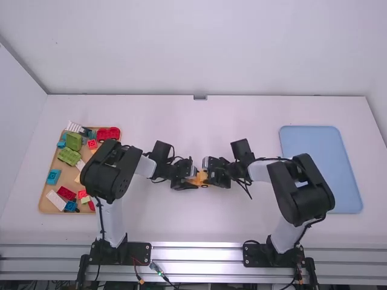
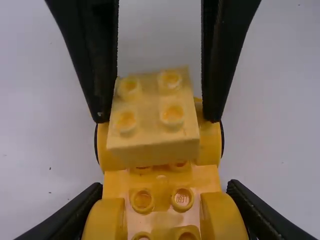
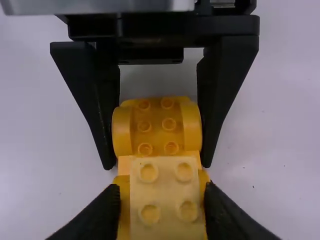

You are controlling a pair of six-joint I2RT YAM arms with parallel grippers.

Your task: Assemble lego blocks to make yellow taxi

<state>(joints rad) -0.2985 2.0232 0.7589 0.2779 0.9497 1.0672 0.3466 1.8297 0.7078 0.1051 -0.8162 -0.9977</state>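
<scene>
Near the table's middle, my left gripper [image 1: 193, 179] and right gripper [image 1: 207, 174] meet at the orange-yellow car body [image 1: 200, 177]. In the left wrist view, my left gripper [image 2: 162, 212] is shut on the sides of the studded car body [image 2: 162, 187], by its rounded fenders. A pale yellow two-by-two brick [image 2: 152, 117] sits over the far end, slightly tilted, between the right gripper's fingers. In the right wrist view, my right gripper [image 3: 162, 205] is open around the pale brick [image 3: 167, 192], above the car body [image 3: 157, 125]. Whether its studs are joined underneath is hidden.
At the left, a wooden tray [image 1: 45, 202] holds several loose green, red, blue and white blocks; the left arm passes over its right side. A flat light blue tray [image 1: 317, 145] lies at the right, beside the right arm.
</scene>
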